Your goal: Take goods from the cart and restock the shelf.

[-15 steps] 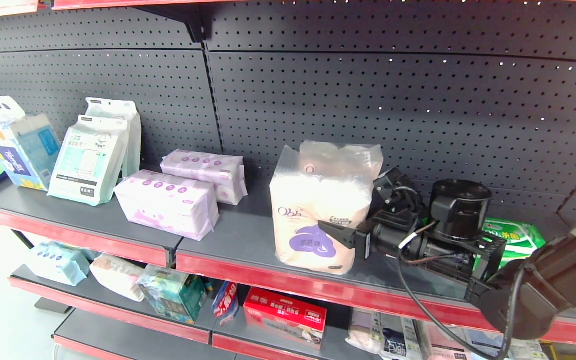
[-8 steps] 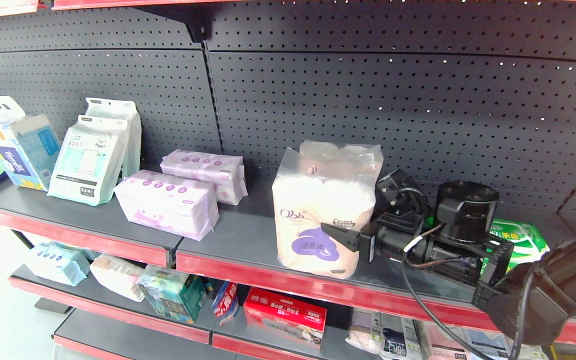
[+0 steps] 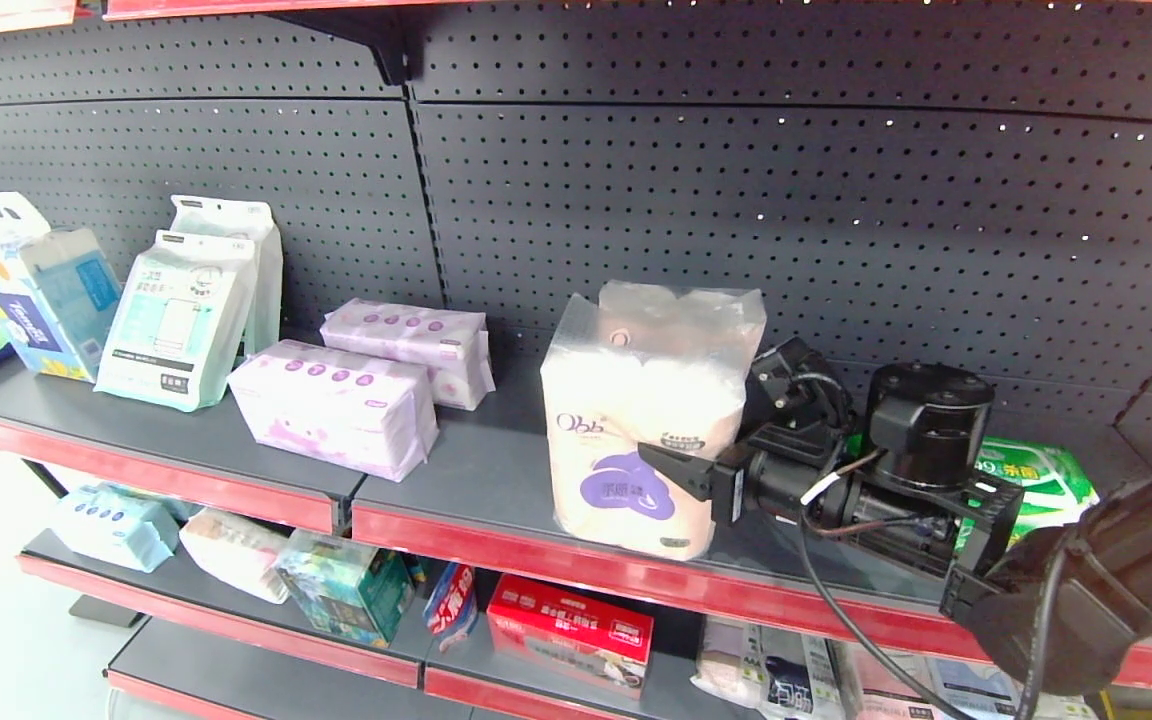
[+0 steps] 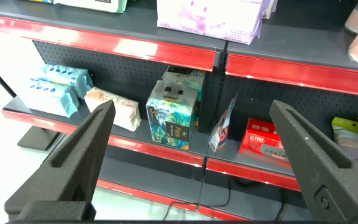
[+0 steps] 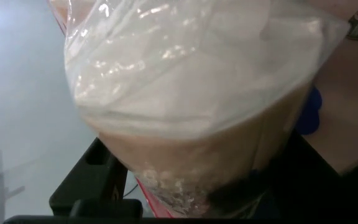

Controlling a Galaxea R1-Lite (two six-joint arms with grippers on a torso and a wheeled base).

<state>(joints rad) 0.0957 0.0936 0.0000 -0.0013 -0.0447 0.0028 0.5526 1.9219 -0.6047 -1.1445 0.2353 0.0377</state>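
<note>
The pack (image 3: pixel 636 420) stands upright at the shelf's (image 3: pixel 496 470) front edge. The right gripper (image 3: pixel 708 412) clamps it from its right side. The left gripper (image 4: pixel 192 113) hangs spread wide and empty, facing the lower shelves, so letting go likely falls to the right arm.

Your right arm (image 3: pixel 1086 590) ends in a fat, glossy dark shell with a pale grey panel above it. Ahead of that you have a black, round-capped joint (image 3: pixel 928 405) sitting on a black bracket, then a stubby black cylinder. A thin black cable (image 3: pixel 826 600) loops down from the wrist, with a short white sleeve (image 3: pixel 816 487) near its start. The right finger (image 3: pixel 674 467) is a black wedge. Your left fingers (image 4: pixel 73 158) are matte black wedges too, broad and blunt-tipped.
</note>
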